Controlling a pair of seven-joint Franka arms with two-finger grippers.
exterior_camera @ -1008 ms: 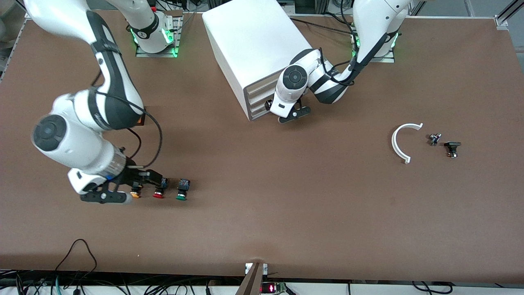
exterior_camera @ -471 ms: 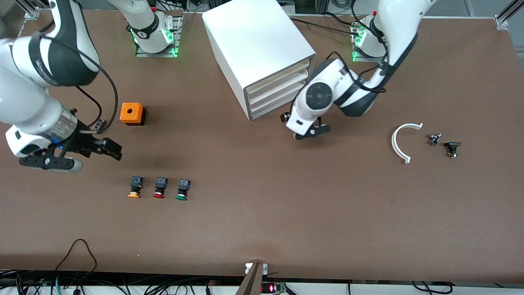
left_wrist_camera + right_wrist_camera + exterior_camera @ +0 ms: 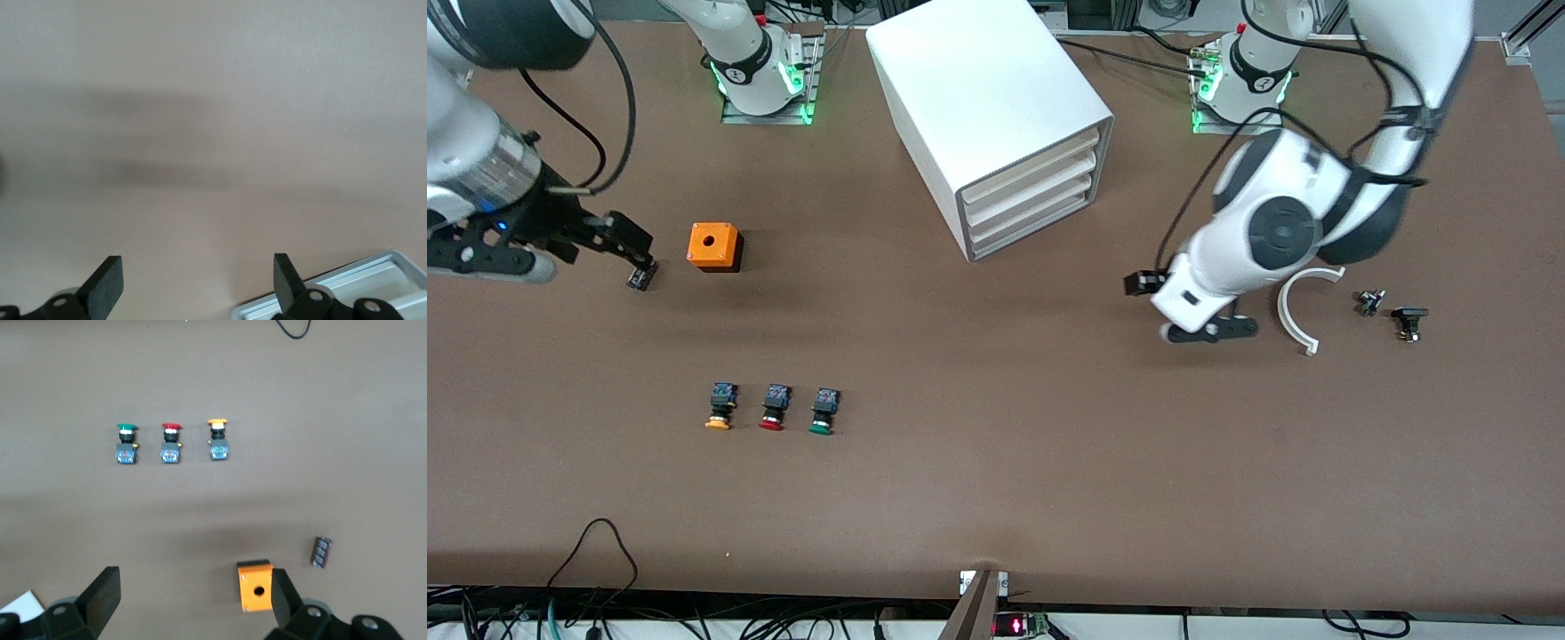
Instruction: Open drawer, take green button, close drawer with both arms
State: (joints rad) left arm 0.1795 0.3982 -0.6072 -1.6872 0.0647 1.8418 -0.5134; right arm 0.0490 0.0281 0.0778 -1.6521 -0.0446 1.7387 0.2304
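Front view: cabinet (image 3: 996, 116) drawers all flush, lowest drawer (image 3: 1032, 229) shut. Green button (image 3: 823, 413) lies on the table, nearer the camera. Risk: mistaking the red button (image 3: 773, 408) for it.

Left wrist: left gripper (image 3: 197, 283) spread, empty.

Right wrist: right gripper (image 3: 193, 593) spread, empty, over the orange box (image 3: 255, 587).

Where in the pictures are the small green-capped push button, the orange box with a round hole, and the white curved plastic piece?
small green-capped push button (image 3: 822, 428), front view, on its green cap.
orange box with a round hole (image 3: 713, 243), front view, on its top face.
white curved plastic piece (image 3: 1286, 316), front view, on the middle of its arc.
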